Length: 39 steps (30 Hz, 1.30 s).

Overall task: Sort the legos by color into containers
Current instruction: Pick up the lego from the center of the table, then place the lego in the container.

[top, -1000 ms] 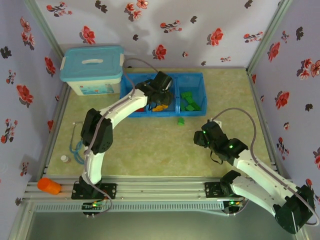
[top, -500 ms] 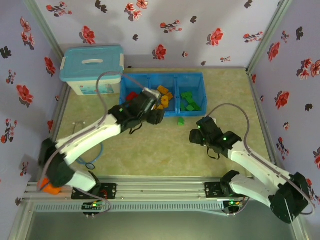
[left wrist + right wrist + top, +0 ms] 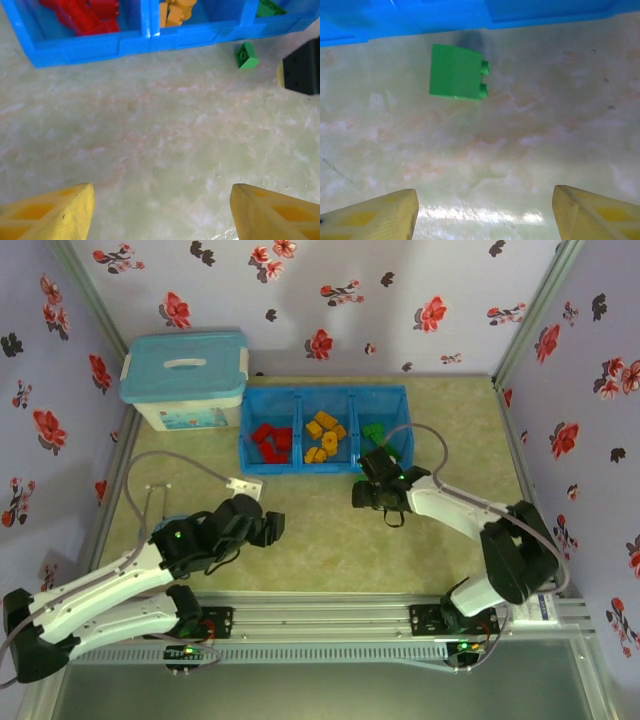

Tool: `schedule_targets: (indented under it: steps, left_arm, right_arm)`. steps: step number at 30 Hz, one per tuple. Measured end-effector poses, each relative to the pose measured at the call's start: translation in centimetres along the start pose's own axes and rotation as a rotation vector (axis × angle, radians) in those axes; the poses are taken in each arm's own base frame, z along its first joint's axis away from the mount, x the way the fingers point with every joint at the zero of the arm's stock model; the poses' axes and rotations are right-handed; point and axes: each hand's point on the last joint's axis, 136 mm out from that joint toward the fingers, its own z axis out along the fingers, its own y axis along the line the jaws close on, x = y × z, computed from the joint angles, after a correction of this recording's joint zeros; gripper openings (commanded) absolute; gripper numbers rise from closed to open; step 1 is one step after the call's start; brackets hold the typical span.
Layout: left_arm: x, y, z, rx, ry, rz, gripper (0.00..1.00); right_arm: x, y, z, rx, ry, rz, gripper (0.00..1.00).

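- The left pincer [image 3: 162, 189] hangs open and empty above bare tabletop [image 3: 150, 130], drawn in near its own base. There is little hazard here unless it swings forward into the other arm's path.
- The right pincer [image 3: 485, 191] is spread wide with nothing between its fingers, poised just short of the small green studded plastic brick [image 3: 456, 72]. If it drops straight down from here it closes on nothing, so it needs to reach forward first.
- The brick lies on the tabletop just in front of the low bright blue plastic tray [image 3: 440, 20], close to it but apart. It seems to rest on its side with the studs pointing sideways, though the wrist view is too soft to be sure. If so, the fingers would meet an uneven face, and the brick may twist or squirt out.
- With the tray wall so near, one finger could land on the rim. It could also push the brick against the wall and shift the tray.
- Farther on, the left compartment holds red bricks [image 3: 272, 440], the middle one yellow-orange bricks [image 3: 325, 435] and the right one green bricks [image 3: 375, 430]. Letting go too early over the middle compartment puts the brick with the wrong colour.
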Motion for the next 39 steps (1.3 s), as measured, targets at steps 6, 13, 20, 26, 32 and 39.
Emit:
schedule_targets:
  steps: [6, 13, 20, 26, 32, 39]
  left_arm:
    - [1.7, 1.7, -1.3, -0.012, -0.006, -0.051, 0.71]
    - [2.6, 2.6, -1.4, -0.036, 0.006, -0.068, 0.71]
    - [3.1, 3.0, -1.3, -0.052, 0.014, -0.066, 0.7]
    - [3.2, 3.4, -1.4, -0.058, 0.007, -0.067, 0.69]
    - [3.3, 3.6, -1.3, -0.07, 0.006, -0.062, 0.68]
    - [3.3, 3.7, -1.3, -0.075, 0.001, -0.061, 0.68]
  right_arm:
    - [-1.9, 1.5, 2.3, 0.021, 0.014, -0.022, 0.62]
    - [-3.2, 2.0, 4.8, 0.076, 0.022, -0.044, 0.54]
    - [-3.7, 1.6, 6.2, 0.134, 0.021, -0.061, 0.28]
    - [-3.7, 1.6, 5.8, 0.155, 0.0, -0.067, 0.18]
    - [-3.3, 0.9, 2.5, 0.174, -0.042, -0.085, 0.17]
    - [-8.1, 0.4, -5.0, 0.151, -0.221, -0.038, 0.19]
